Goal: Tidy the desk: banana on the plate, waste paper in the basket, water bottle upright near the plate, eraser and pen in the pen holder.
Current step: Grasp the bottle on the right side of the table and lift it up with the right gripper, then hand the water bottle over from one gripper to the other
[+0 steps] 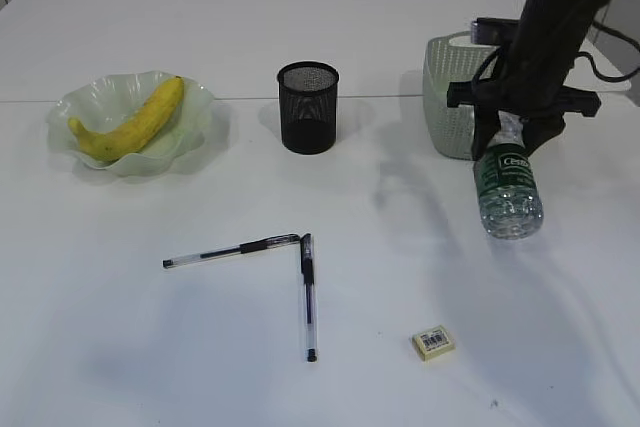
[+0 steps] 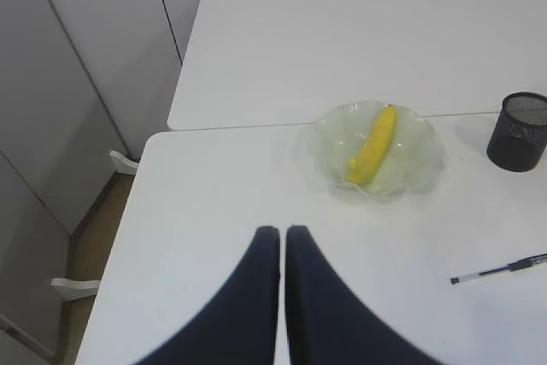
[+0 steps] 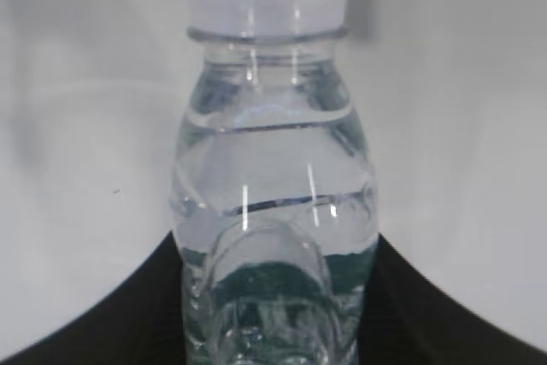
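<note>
My right gripper [image 1: 512, 127] is shut on the clear water bottle [image 1: 508, 192] with a green label and holds it tilted in front of the basket [image 1: 445, 107]. In the right wrist view the bottle [image 3: 273, 151] fills the jaws [image 3: 278, 250], cap pointing away. The banana [image 1: 135, 122] lies in the pale green plate [image 1: 200, 107]. Two pens [image 1: 235, 249] [image 1: 307, 297] and the yellow eraser [image 1: 433, 344] lie on the table in front. The black mesh pen holder [image 1: 308, 107] stands at mid back. My left gripper [image 2: 279, 232] is shut and empty, near the table's left edge. No waste paper shows.
The left wrist view shows the plate [image 2: 333, 151] with the banana [image 2: 372, 144], the pen holder [image 2: 519, 132] and one pen [image 2: 500, 271]. The table's left edge [image 2: 128, 203] drops to the floor. A second white table [image 1: 250, 17] adjoins behind.
</note>
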`<control>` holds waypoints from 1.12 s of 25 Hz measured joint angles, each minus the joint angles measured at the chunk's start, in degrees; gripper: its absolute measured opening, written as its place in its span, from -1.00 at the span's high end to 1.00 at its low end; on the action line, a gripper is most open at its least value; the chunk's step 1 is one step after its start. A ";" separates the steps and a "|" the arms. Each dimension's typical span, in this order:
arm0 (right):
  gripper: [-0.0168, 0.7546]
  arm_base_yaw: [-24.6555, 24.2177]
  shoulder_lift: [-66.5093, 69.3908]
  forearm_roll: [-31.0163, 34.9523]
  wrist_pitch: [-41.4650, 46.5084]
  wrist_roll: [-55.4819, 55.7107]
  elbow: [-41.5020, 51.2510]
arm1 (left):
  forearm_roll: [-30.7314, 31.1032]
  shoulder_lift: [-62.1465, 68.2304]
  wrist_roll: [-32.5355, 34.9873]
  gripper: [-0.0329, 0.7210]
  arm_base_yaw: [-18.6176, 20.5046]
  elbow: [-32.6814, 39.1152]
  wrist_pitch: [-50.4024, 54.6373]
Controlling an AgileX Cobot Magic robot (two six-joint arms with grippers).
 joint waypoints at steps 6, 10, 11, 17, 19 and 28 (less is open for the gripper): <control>0.04 0.11 -0.36 3.43 0.19 -0.35 -0.72 | 0.00 0.00 0.00 0.96 0.00 0.00 0.00; 0.04 0.11 -0.36 6.56 0.28 -1.80 -0.72 | 0.00 0.00 0.00 0.96 0.00 0.00 0.00; 0.04 0.11 -0.36 7.89 0.28 -2.25 -0.72 | 0.00 0.00 0.00 0.96 0.00 0.00 0.00; 0.04 2.56 -0.49 11.35 0.28 -4.51 -0.72 | 0.00 0.00 0.00 0.96 0.00 0.00 0.00; 0.04 4.04 -0.49 11.47 0.28 -5.03 -0.72 | 0.00 0.00 0.00 0.96 0.00 0.00 0.00; 0.04 7.93 -2.93 12.97 0.42 -10.51 -0.72 | 0.00 0.00 0.00 0.96 0.00 0.00 0.00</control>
